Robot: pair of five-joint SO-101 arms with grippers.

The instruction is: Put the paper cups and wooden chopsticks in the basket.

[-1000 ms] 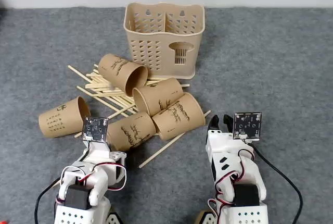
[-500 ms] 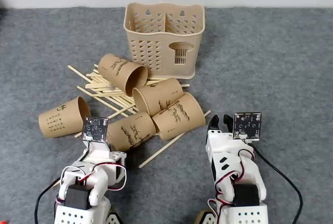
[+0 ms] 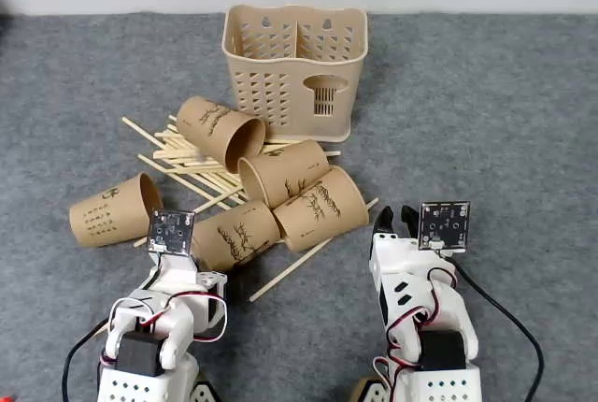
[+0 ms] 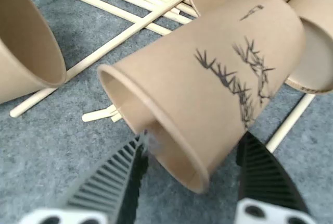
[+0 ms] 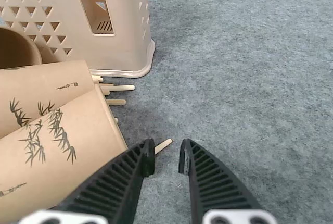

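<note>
Progress stood at nothing done, as far as could be judged: all five paper cups and the wooden chopsticks lay out on the grey mat, and none showed inside the basket

Farthest left, the first cup lay on its side, a little apart from the rest. Next came the left gripper, its fingers spread wide on either side of the mouth end of the second cup. That cup lay on its side between them. Whether the pads pressed on it could not be told, and it seemed not yet lifted off the mat.

Beyond that cup the wooden chopsticks lay in a loose pile, partly under the third cup. One long stick ran out from under the cups toward the right arm. The fourth cup and the fifth cup lay touching each other in the middle of the heap.

The basket stood upright at the far side, just beside the third cup.

On the right, the right gripper sat low over the mat with its fingers a narrow gap apart, holding nothing. The tip of a chopstick lay just ahead of it and the fifth cup lay beside it.

By this reading every cup and every stick remained to be moved, the second cup looking the likeliest first
</note>
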